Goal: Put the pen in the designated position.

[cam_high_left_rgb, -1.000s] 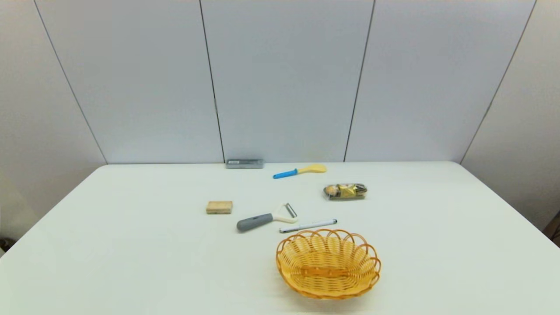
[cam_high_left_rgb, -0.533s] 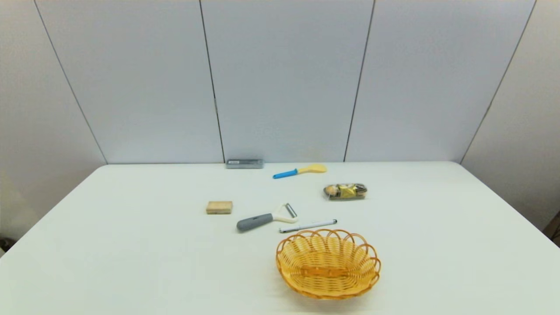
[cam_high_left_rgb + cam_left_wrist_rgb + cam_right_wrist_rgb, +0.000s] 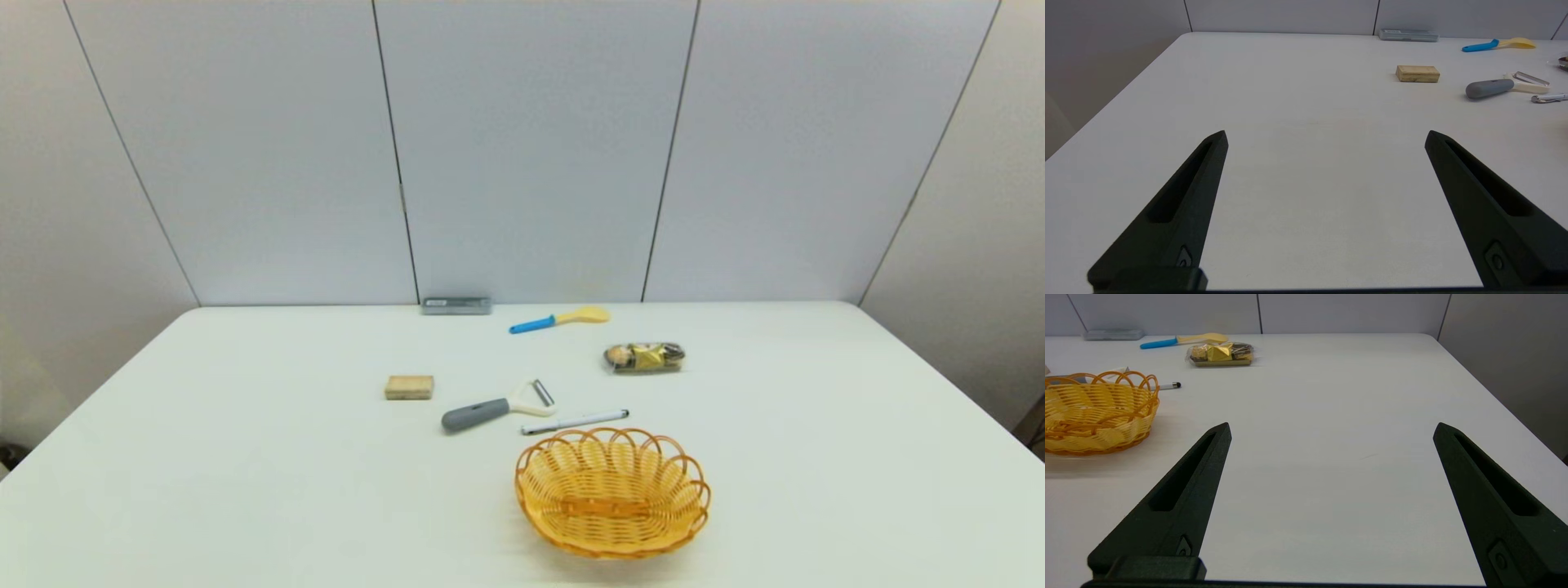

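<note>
The slim white pen (image 3: 575,422) lies flat on the table just behind the woven yellow basket (image 3: 612,492), black tip to the right. Its silver end (image 3: 1548,98) shows in the left wrist view and its black tip (image 3: 1169,386) peeks past the basket (image 3: 1094,412) in the right wrist view. Neither arm shows in the head view. My left gripper (image 3: 1325,134) is open over bare table near the front left, far from the pen. My right gripper (image 3: 1331,426) is open over bare table at the front right, nothing between its fingers.
A grey-handled peeler (image 3: 494,407) lies just left of the pen. A wooden block (image 3: 409,387), a blue-handled yellow spoon (image 3: 560,318), a clear pack of sweets (image 3: 645,357) and a grey case (image 3: 456,305) by the back wall lie farther off.
</note>
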